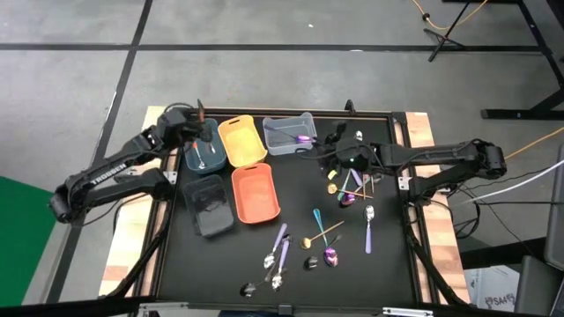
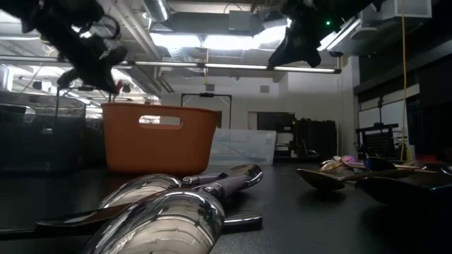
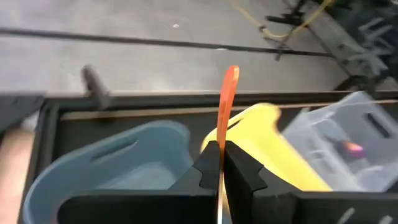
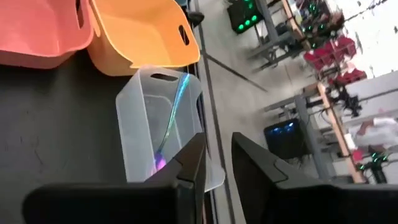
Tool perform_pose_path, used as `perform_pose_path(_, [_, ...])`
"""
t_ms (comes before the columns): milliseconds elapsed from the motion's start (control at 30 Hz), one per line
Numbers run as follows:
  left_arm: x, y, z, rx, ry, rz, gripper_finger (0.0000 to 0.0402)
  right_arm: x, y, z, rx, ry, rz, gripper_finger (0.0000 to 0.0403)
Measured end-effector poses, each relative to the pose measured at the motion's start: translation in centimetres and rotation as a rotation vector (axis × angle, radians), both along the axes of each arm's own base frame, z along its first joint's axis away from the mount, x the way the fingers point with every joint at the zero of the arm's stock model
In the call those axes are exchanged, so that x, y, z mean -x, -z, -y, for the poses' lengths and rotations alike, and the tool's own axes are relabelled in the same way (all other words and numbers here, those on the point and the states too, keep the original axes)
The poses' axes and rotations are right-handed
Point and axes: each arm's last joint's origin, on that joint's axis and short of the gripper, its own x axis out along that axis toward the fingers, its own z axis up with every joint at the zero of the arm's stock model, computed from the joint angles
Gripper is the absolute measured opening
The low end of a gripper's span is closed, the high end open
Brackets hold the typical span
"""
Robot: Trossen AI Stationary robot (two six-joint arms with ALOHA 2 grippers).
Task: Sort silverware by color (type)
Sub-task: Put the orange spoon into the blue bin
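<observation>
We see the left gripper, jaws clenched on an upright orange-red utensil, upper left, above the blue bin.

An orange-red utensil stands upright, pinched at the far left; one iridescent piece lies in the clear bin; most of the rest scatter from near middle to right.

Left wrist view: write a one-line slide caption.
Left hand shut on an orange-red utensil, held upright above the blue bin, yellow bin alongside.
</observation>
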Motion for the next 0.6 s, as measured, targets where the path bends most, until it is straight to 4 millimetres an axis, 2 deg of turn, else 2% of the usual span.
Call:
perform_pose_path(300, [0.1, 4.5, 0.1, 0.037, -0.061, 0.086, 0.0002, 0.8, 1.3, 1.0, -0.124, -0.042, -0.115, 0.0073])
perform_pose_path(433, [0.2, 5.2, 0.2, 0.06, -0.072, 0.084, 0.0002, 0.9, 1.4, 1.3, -0.21, -0.053, -0.102, 0.0073])
perform_pose_path(600, [0.3, 5.2, 0.2, 0.066, -0.073, 0.078, 0.0009, 0.9, 1.5, 1.6, -0.224, -0.051, -0.097, 0.0073])
